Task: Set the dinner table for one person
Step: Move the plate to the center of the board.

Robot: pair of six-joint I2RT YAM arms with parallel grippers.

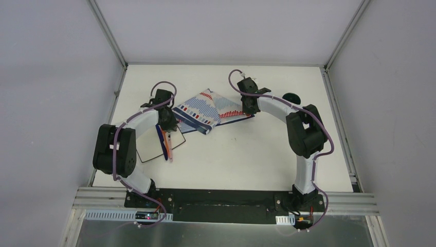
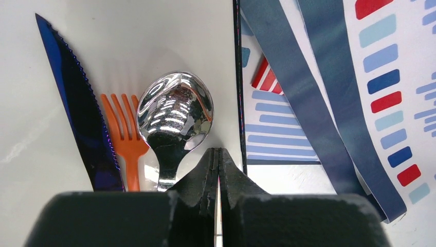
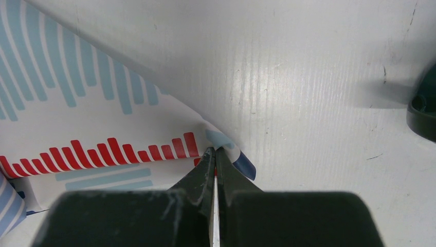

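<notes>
The dinner table (image 1: 247, 154) is a matte-white top with grey rails. A striped red-blue-white cloth (image 1: 205, 109) lies partly folded at its middle. My right gripper (image 1: 250, 110) is shut on the cloth's right corner, which curls round its tips in the right wrist view (image 3: 215, 149). A white square plate (image 1: 149, 146) sits left of the cloth and carries a blue knife (image 2: 77, 103), an orange fork (image 2: 123, 134) and a shiny spoon (image 2: 175, 110). My left gripper (image 2: 217, 151) is shut just above the plate's right edge, beside the cloth (image 2: 329, 103). I see nothing held in it.
A dark green cup or bowl (image 1: 292, 96) stands at the back right, behind my right arm; its edge shows in the right wrist view (image 3: 424, 113). Grey walls and rails enclose the table on three sides.
</notes>
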